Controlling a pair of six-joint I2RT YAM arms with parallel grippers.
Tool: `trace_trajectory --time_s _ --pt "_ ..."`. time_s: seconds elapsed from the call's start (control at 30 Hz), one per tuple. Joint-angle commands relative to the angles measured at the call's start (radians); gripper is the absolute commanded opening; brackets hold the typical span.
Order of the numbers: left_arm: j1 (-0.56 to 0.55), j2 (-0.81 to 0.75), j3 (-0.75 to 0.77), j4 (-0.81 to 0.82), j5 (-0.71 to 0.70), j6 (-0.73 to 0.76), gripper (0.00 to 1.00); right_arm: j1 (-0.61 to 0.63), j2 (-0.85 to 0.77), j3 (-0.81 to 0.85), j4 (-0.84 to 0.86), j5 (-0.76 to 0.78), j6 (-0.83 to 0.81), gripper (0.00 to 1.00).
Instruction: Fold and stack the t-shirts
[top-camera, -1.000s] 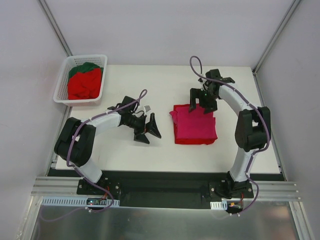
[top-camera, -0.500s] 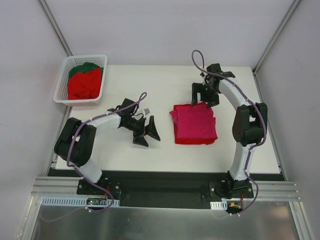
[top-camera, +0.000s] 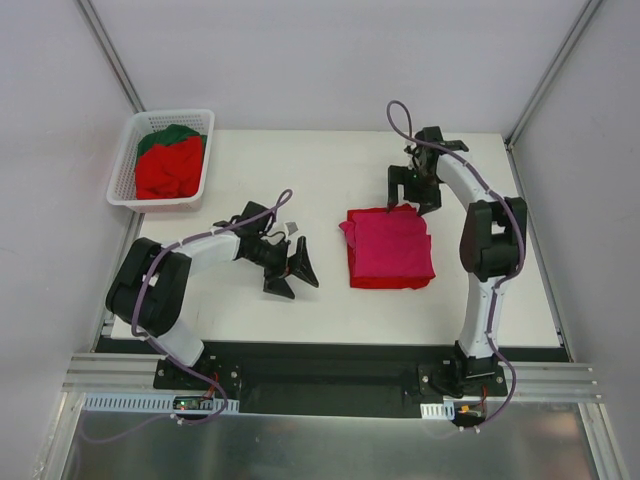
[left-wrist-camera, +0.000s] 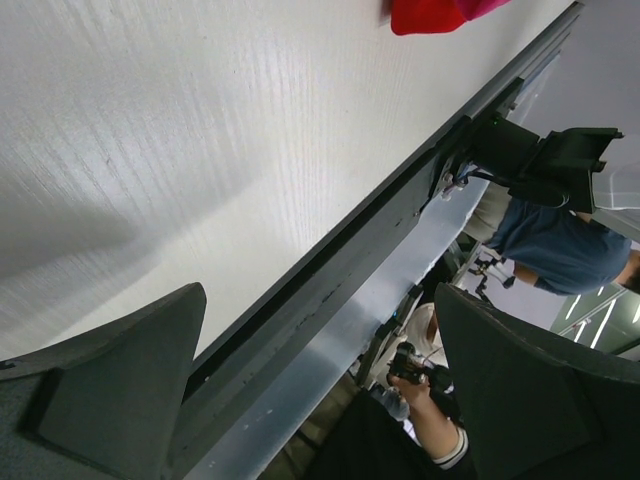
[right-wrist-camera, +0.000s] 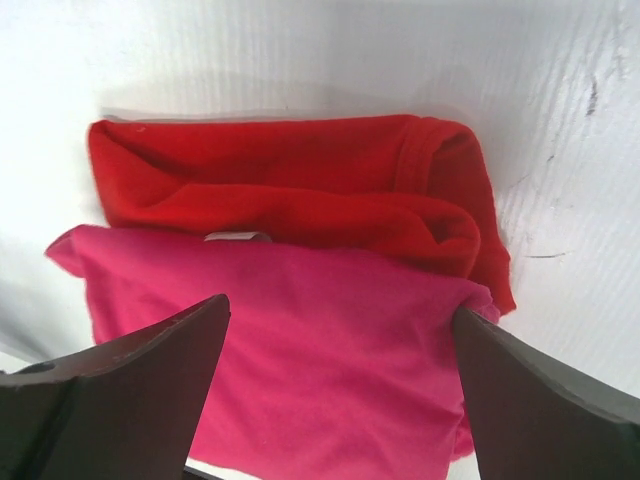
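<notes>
Pink t-shirt (top-camera: 392, 250), far edge under right hand (top-camera: 411, 197) (fingers (right-wrist-camera: 150, 380) apart)

My claw (left-wrist-camera: 318, 300) hangs with its 2 dark fingers (left-wrist-camera: 120, 385) spread wide over the white table (left-wrist-camera: 150, 120), where a bit of a red t-shirt (left-wrist-camera: 425, 14) and a magenta t-shirt (left-wrist-camera: 487, 5) beside it show at the top edge, and a person in blue (left-wrist-camera: 550, 250) is visible beyond the metal rail (left-wrist-camera: 330, 350).
</notes>
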Motion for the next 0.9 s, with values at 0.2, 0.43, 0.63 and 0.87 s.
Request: trace_trajectory --time_s 0.2,0.43,0.63,0.87 --pt "-0.012 -0.083 -0.042 -0.004 -0.006 0.013 0.99 -0.003 0.044 0.017 -0.061 0.132 -0.009 0.96" --pt "-0.012 -0.083 -0.042 -0.004 -0.009 0.012 0.99 0.013 -0.107 -0.025 -0.049 0.117 0.001 0.96" --pt "-0.011 -0.074 -0.033 -0.004 -0.008 0.016 0.99 0.028 -0.278 -0.200 0.024 -0.042 0.008 0.96" --pt "-0.012 -0.063 -0.031 -0.004 -0.006 0.020 0.99 0.060 -0.363 -0.429 0.080 -0.104 0.032 0.96"
